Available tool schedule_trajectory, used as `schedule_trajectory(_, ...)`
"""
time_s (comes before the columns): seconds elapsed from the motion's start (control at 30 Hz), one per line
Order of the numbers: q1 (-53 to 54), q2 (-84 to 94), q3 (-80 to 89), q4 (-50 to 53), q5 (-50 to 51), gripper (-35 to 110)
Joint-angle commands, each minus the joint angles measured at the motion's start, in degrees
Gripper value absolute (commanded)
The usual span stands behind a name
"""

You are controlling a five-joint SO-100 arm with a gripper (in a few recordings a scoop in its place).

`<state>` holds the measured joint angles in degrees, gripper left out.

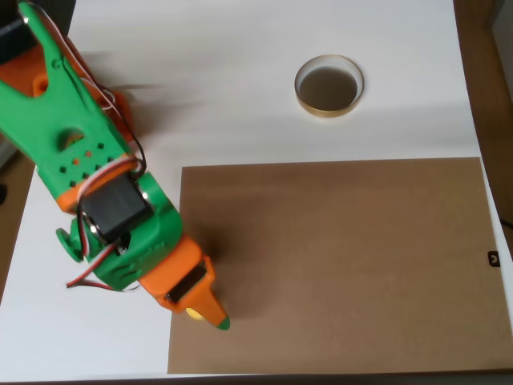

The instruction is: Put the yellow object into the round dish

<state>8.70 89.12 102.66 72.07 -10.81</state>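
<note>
Overhead view shows only a sliver of the yellow object (pixel 195 313), peeking out from under the orange gripper (pixel 210 314) near the lower left corner of the brown board (pixel 337 265). The piece sits right at the fingers, tucked against the green-tipped orange finger (pixel 215 309) that covers most of it. Whether the jaws are clamped on it or merely standing around it cannot be told, since the arm's body hides the gap. Behind the gripper, the green and orange arm (pixel 72 136) stretches up toward the upper left corner over the white table (pixel 240 80). The round dish (pixel 329 86) lies well apart from the jaws, up and to the right on the white surface, just beyond the board's top edge.
</note>
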Motion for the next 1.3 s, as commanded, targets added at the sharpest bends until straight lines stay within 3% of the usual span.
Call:
schedule_trajectory(0.0, 1.14, -0.18, -3.08, -0.97, -0.44, 32)
schedule_trajectory(0.93, 2.02, -8.17, -6.24, -3.43, -0.97, 22)
schedule_trajectory(1.27, 2.11, -9.32, -6.94, -4.22, -0.97, 3)
